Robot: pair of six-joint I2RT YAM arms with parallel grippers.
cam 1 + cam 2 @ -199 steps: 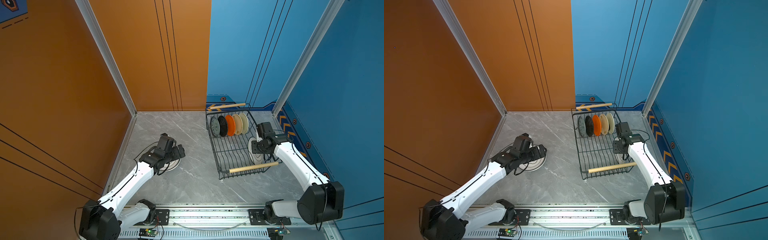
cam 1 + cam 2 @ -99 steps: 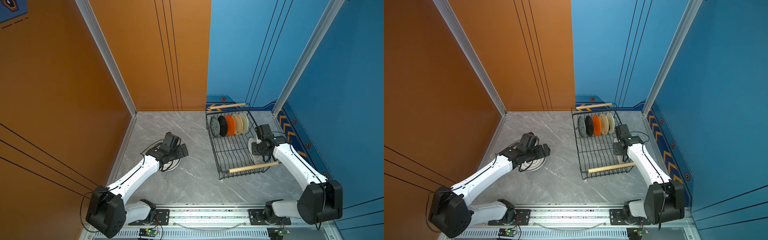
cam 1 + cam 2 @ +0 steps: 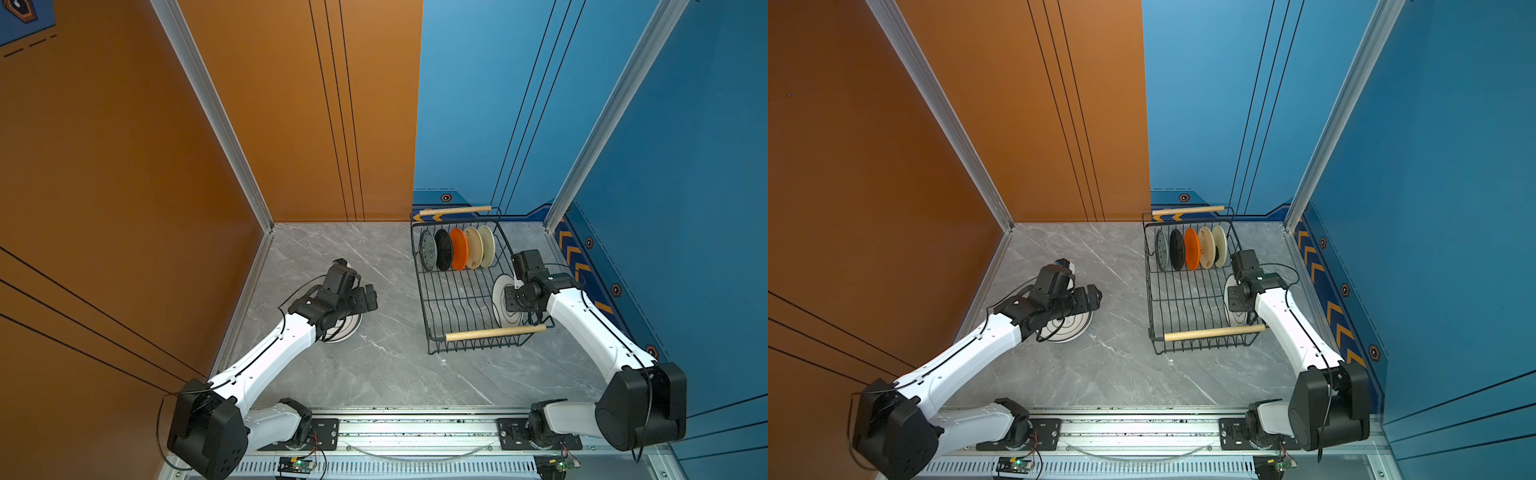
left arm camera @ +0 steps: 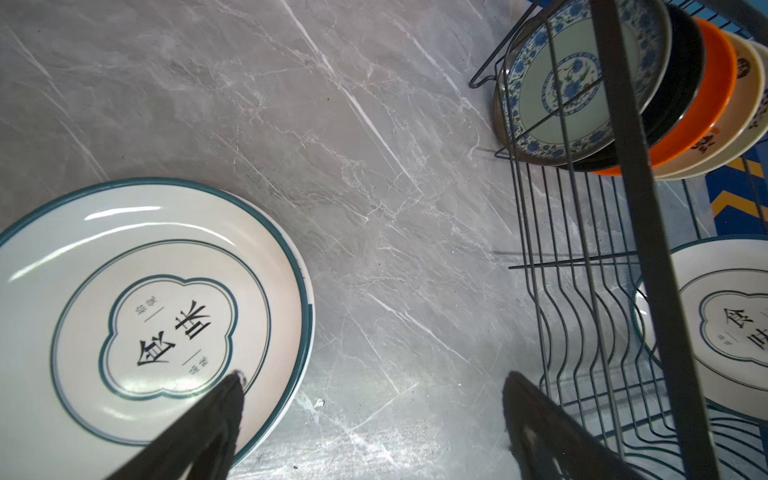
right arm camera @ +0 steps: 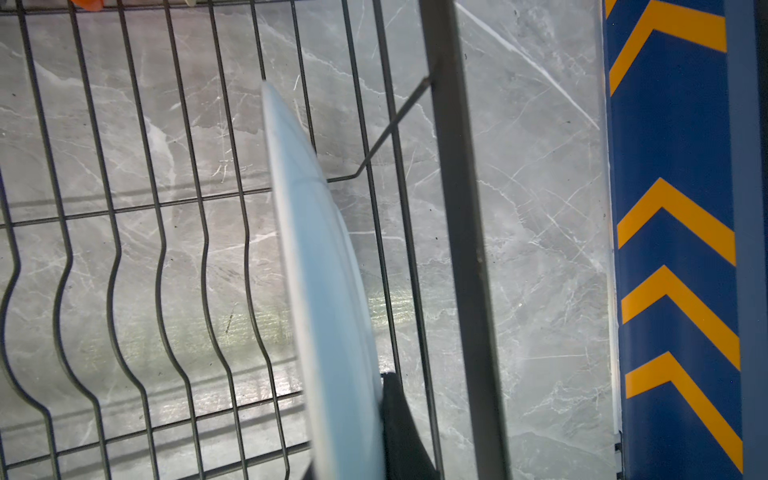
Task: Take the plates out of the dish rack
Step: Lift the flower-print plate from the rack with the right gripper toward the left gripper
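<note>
The white plate (image 4: 124,257) on the tabletop (image 4: 374,166) carries two large dark characters in a teal four-lobed frame, apparently 食 and 味. Tiny characters beside them are too small to read. A second white plate (image 4: 731,332), standing in the rack (image 4: 646,208), bears the same frame. There 食 shows, and the other character is cut off. The cream plates (image 4: 739,108) have dark prints, unreadable. Yellow chevrons (image 5: 673,232) mark the blue wall base (image 5: 665,137). Small hexagon emblems (image 3: 446,198) show in both top views.
</note>
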